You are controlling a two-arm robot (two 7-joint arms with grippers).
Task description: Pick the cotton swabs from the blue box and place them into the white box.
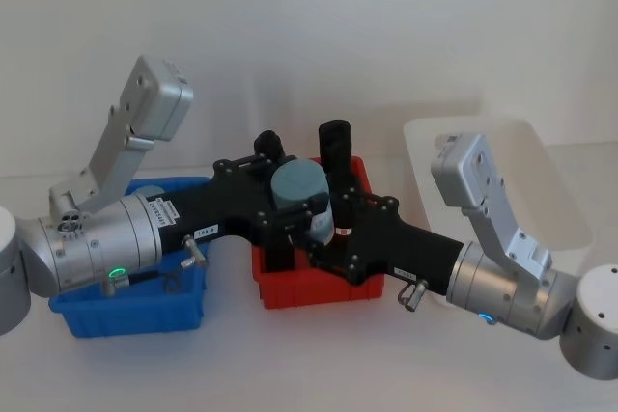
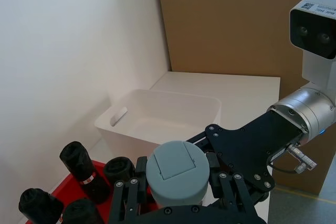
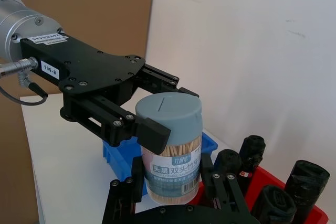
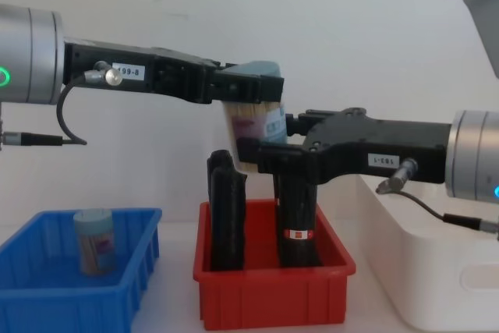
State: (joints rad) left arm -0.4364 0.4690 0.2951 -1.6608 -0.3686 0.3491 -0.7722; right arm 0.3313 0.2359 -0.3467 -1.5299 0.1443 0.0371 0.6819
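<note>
One swab tub (image 4: 256, 124) clamped by left end effector (image 4: 249, 88), right end effector (image 4: 262, 150) unclear, chest view's second tub (image 4: 95, 241)

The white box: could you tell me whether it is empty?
Empty as far as it shows: the white box has a bare floor in the left wrist view; its near corner is hidden.

Head cam looked down; chest cam sat low, side-on. Wrist cams were v. close, facing each other across cotton swabs tub (image 2: 176, 174); all shared red bin (image 1: 319, 294).
</note>
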